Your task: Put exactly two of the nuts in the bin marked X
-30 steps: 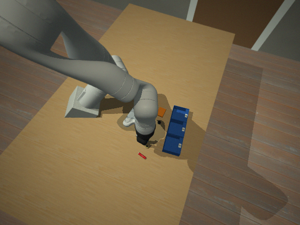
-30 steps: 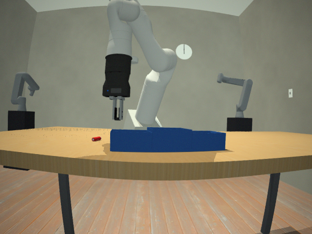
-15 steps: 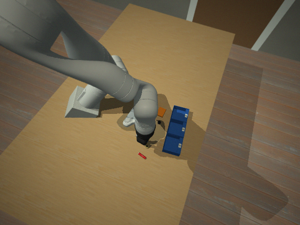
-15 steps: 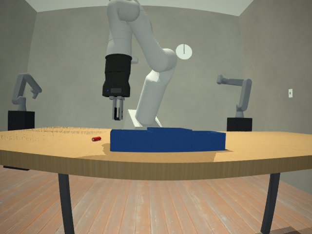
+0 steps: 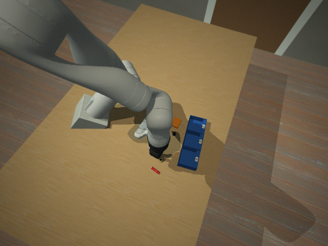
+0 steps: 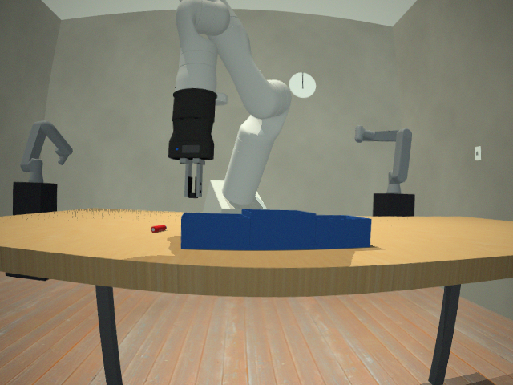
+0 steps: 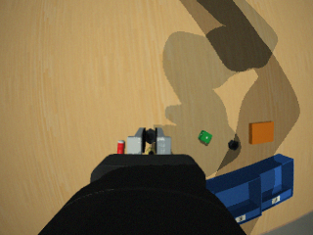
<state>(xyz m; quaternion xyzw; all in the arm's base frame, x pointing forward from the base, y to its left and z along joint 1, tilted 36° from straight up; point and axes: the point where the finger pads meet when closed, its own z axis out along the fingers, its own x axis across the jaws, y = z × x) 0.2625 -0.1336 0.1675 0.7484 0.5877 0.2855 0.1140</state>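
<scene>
Plain grey wall at the far end of the room, with a round white clock on it and a smaller robot arm standing on a black pedestal to each side. Closer in there's a pale wood table with the big Kinova arm on it, reaching toward the near side. Its gripper hangs pointing down above the tabletop, fingers clenched on a small black nut, up at the tips. As for the other nuts, a brass nut sits on the table near a red battery, and a second black nut is on the wood between the green die and the orange block. Nearest me is the row of three blue bins, upright on the table, battery off to their left. They've got little white labels, but honestly those are too small for me to say which one is X.
</scene>
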